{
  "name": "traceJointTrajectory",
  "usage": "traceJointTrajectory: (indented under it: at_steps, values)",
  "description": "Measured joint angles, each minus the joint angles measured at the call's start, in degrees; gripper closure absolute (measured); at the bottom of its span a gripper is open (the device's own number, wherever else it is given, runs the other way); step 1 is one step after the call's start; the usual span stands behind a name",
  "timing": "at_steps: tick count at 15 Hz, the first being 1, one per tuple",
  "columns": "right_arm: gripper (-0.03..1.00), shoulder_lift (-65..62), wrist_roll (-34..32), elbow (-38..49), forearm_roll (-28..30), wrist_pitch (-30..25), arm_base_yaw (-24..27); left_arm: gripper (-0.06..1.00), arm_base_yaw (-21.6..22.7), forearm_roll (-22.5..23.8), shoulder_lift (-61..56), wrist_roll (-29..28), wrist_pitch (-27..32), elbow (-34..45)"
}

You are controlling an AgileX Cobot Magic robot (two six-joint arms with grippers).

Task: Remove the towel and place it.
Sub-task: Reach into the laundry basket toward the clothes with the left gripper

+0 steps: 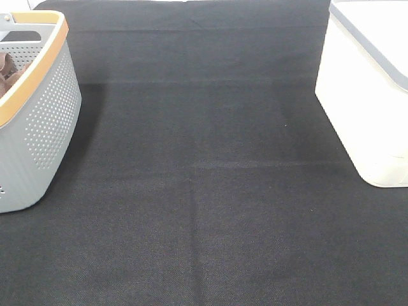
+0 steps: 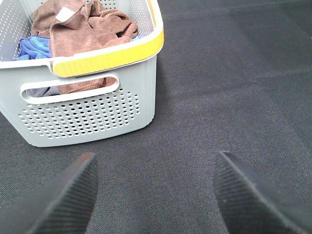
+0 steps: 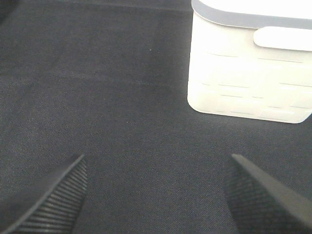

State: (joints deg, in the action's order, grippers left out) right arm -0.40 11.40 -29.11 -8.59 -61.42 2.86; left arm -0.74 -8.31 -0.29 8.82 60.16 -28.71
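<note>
Gaping wide, empty on left gripper (image 2: pixel 153 192) and right gripper (image 3: pixel 156 195). Could drag blue cloth (image 2: pixel 33 48) out with towel (image 2: pixel 68 44), bunched together in left basket (image 2: pixel 87 119).

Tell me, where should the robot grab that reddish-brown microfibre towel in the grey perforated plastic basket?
Probably pinch a raised fold of the reddish-brown microfibre towel near its white tag, coming straight down from above. The grey perforated plastic basket walls it in, and only the top is open. The left gripper, open, is nearest.
</note>
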Motion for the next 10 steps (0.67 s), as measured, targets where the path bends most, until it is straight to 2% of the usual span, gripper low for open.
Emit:
traceJointTrajectory:
  at_steps: [10]
  values:
    - [0.23, 0.0, 0.0, 0.0, 0.0, 0.0, 0.0, 0.29, 0.0, 0.0, 0.0, 0.0, 0.0, 0.0]
